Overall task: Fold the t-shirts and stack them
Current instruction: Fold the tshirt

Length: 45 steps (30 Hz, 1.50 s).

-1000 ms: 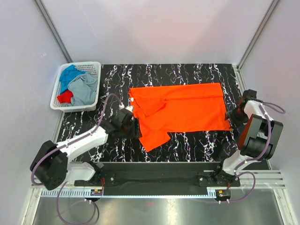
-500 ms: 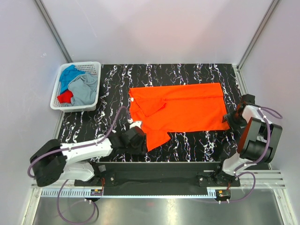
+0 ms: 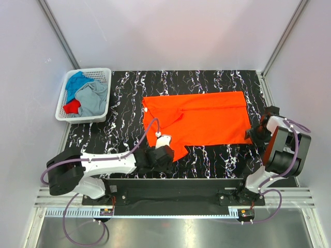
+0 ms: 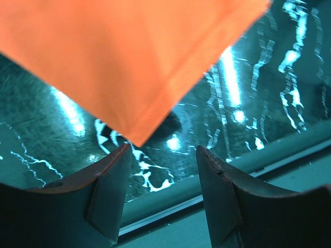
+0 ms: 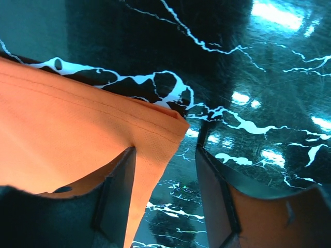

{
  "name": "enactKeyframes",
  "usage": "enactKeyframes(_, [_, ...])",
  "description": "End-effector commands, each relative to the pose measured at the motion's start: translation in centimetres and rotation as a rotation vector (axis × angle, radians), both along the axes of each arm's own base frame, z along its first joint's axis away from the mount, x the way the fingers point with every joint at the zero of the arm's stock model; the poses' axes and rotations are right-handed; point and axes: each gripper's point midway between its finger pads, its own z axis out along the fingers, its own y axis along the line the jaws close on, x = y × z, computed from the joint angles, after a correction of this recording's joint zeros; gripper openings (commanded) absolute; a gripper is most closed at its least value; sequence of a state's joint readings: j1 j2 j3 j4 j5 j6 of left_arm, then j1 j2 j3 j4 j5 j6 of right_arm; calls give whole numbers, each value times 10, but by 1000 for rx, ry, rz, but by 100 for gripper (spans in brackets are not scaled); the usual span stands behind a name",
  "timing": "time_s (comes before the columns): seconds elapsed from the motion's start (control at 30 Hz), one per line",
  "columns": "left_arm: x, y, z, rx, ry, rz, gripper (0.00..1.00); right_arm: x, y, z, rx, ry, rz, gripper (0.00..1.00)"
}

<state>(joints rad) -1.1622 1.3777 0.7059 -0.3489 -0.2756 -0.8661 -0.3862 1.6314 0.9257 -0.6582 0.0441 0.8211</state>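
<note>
Left pincer (image 4: 161, 150) moved rightward, at t-shirt (image 4: 129, 62) corner

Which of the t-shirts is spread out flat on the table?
The orange t-shirt; the blue t-shirt, grey t-shirt and red t-shirt are bunched in the white basket.

Marble tbl (image 3: 207, 82): orange tee (image 3: 207, 116) (basket (image 3: 101, 75) left)

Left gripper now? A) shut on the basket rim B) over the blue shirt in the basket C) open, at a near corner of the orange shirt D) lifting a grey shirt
C: in the left wrist view the left gripper stands open, with a pointed corner of the orange shirt just ahead of its fingers.
</note>
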Motion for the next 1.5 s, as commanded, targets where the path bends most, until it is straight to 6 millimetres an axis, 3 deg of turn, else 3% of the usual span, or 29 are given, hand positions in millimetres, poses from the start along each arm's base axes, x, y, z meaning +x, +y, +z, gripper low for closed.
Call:
enactKeyframes(0.0, [13,-8,15,41,-118,-42,58,-10,-6,-13,-31,47,-52,56])
enactKeyframes(0.13, [19,-8,19,92,-174,-92,57,-10,-8,-15,-48,43,-43,31])
enactKeyframes(0.27, [22,-10,17,123,-200,-156,54,-7,-7,-13,-44,23,-20,18])
enactKeyframes(0.67, [21,-6,-10,221,-166,-191,46,5,-7,-4,-34,-11,-3,11])
enactKeyframes(0.77, [20,-6,-19,248,-154,-208,39,9,-9,1,-42,-23,1,10])
enactKeyframes(0.8, [19,-5,-20,256,-150,-210,28,10,-11,2,-47,-25,2,10])
enactKeyframes(0.9, [21,-1,-15,282,-153,-193,6,11,-12,5,-58,-33,14,2])
enactKeyframes(0.97, [21,0,-6,291,-153,-182,0,10,-12,7,-61,-35,21,0])
enactKeyframes(1.2, [29,-7,45,220,-191,-112,0,6,-14,13,-85,-36,42,0])
enactKeyframes(1.47, [59,-2,63,216,-194,-49,0,26,-11,36,-108,-132,99,0])
